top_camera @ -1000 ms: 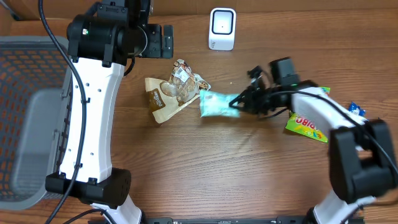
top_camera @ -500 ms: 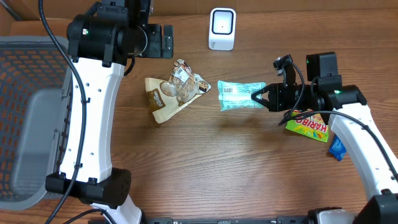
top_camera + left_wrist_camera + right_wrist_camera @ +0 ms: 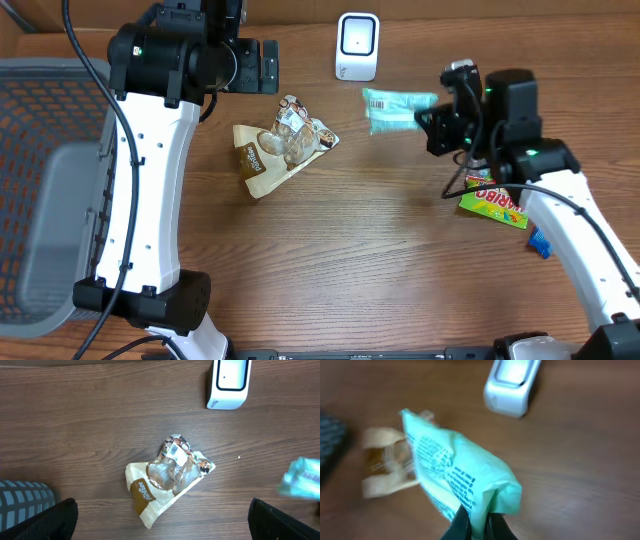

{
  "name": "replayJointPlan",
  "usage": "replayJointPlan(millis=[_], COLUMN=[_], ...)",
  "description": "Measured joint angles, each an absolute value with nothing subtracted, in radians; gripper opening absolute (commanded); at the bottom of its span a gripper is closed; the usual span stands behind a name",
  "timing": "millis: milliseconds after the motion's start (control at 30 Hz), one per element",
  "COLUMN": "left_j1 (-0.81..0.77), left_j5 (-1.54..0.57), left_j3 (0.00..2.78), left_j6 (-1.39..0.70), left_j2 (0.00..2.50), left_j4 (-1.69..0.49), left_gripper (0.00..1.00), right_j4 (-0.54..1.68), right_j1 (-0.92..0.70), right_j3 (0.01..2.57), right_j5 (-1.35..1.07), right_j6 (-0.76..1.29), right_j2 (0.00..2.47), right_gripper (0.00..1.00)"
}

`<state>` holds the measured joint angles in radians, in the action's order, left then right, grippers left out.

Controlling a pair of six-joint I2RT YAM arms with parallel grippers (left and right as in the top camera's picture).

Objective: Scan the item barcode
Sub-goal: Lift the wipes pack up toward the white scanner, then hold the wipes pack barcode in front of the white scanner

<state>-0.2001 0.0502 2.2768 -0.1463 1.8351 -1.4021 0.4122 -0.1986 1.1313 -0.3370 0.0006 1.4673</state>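
The right gripper (image 3: 428,122) is clenched on one end of a pale green packet (image 3: 398,108). It holds the packet off the table (image 3: 360,260), in front of and slightly to the right of the white scanner (image 3: 357,46), with the printed face up toward the overhead camera. The left gripper (image 3: 258,66) hangs wide open and empty at the far side, near a brown snack bag (image 3: 280,148) lying flat, and a yellow candy bag (image 3: 493,203) lies under the right arm.
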Motion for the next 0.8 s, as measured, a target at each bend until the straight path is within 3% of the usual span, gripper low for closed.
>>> replayJointPlan(millis=[167, 400, 800], left_j1=[-0.200, -0.200, -0.200], left_j5=[0.051, 0.051, 0.054], left_j3=[2.277, 2.277, 2.277], left_j6=[-0.146, -0.146, -0.146], left_j2=[1.835, 1.835, 1.835], left_j4=[-1.402, -1.402, -1.402], left_gripper=[1.00, 1.00, 0.99], right_j4=[0.202, -0.154, -0.812], right_j1=[-0.339, -0.443, -0.445], right_j3=[1.131, 1.131, 1.133], right_j5=[-0.004, 0.345, 0.501], right_j6=[-0.038, -0.293, -0.857], right_j2=[1.479, 1.608, 1.946], right_gripper=[0.04, 0.04, 0.04])
